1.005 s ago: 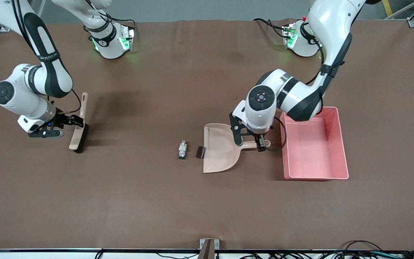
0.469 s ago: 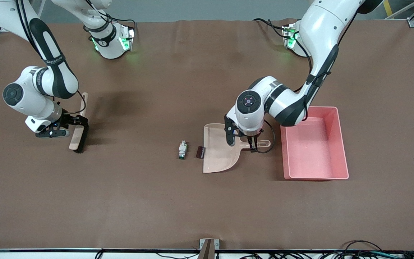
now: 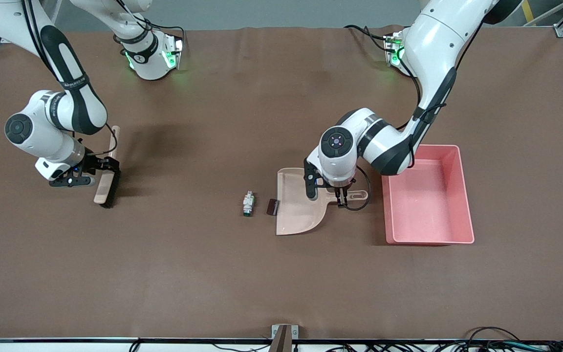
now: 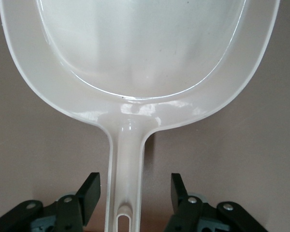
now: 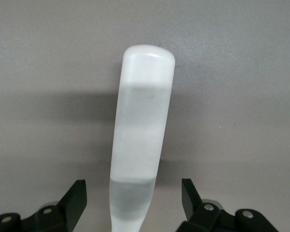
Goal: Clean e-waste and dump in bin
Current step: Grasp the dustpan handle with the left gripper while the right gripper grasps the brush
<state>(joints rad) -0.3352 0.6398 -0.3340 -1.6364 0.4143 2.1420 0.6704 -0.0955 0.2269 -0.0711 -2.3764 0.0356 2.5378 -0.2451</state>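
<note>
Now left gripper (image 3: pixel 338 195) lower, astride dustpan handle (image 3: pixel 355 196)

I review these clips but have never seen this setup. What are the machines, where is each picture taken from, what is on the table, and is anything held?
Two white robot arms stand at a brown table. The front view looks down from across the table; the other two come from cameras on the arms' wrists.

The left gripper is at the beige dustpan, its jaws open on either side of the handle, not closed on it. The right gripper is likewise open around the handle of the brush, toward the right arm's end.

Beside the dustpan's mouth lie two small parts: a dark block and a white-grey piece with a green end. The pink bin sits beside the dustpan's handle. Nothing is held yet.
</note>
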